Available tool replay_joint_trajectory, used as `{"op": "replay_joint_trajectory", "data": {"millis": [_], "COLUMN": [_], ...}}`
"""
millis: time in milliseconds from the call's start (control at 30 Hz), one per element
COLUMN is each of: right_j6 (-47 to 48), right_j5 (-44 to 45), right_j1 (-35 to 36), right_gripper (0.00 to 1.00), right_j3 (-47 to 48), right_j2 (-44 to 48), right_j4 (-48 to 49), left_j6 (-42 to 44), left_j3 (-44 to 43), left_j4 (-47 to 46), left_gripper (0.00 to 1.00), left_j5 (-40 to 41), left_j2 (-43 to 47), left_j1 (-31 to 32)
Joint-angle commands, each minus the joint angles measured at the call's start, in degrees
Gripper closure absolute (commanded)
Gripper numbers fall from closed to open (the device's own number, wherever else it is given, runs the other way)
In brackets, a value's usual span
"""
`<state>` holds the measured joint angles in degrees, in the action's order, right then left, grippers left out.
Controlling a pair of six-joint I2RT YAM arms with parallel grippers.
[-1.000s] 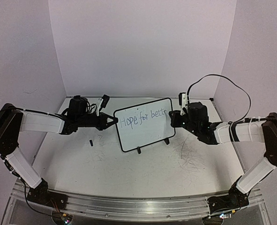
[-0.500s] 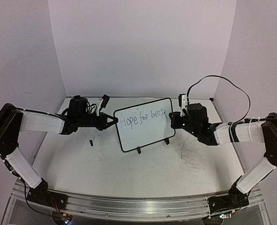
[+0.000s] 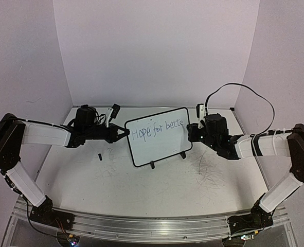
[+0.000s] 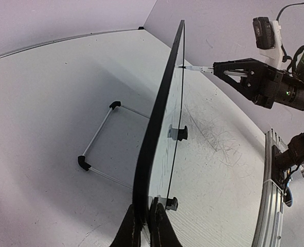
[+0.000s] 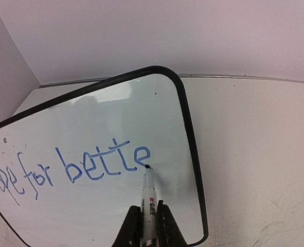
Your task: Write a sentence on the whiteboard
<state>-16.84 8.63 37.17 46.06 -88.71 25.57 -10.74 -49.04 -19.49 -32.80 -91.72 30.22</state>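
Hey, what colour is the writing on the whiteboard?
The writing is blue; the right wrist view shows it best.

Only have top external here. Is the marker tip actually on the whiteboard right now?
Observer: Yes. The right wrist view shows the marker tip touching the whiteboard at the tail of the last "e" of the sentence.
Operator: Right grip ok?
Observer: The right gripper is shut on the marker, with the barrel centred between its fingers.
Operator: Left side?
Observer: The left wrist view shows the left gripper clamped on the whiteboard's black frame edge.
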Motion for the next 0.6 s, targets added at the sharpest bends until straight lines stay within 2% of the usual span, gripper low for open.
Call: {"op": "replay_joint_trajectory", "data": {"millis": [0,200,567], "right_j6": [1.9,3.5,4.2], "right_j5": [2.8,0.8,0.0], "right_j1": [-0.3,-0.4,-1.2], "right_gripper": [1.0,1.0,1.0], "right_j3": [1.9,1.4,5.0], "right_j2": [1.5,5.3,1.8], "right_j4": [-1.6,-1.1,0.1], "left_j6": [3.8,3.7,3.7], "left_j3": [-0.2,-0.2,-0.6], "left_j4": [2.7,2.8,2.8], "left_gripper": [1.0,1.0,1.0], "left_j5": [3.3,3.2,3.1], "left_j2": [0.6,0.7,0.4], "left_j1": [-0.2,-0.2,-0.2]}}
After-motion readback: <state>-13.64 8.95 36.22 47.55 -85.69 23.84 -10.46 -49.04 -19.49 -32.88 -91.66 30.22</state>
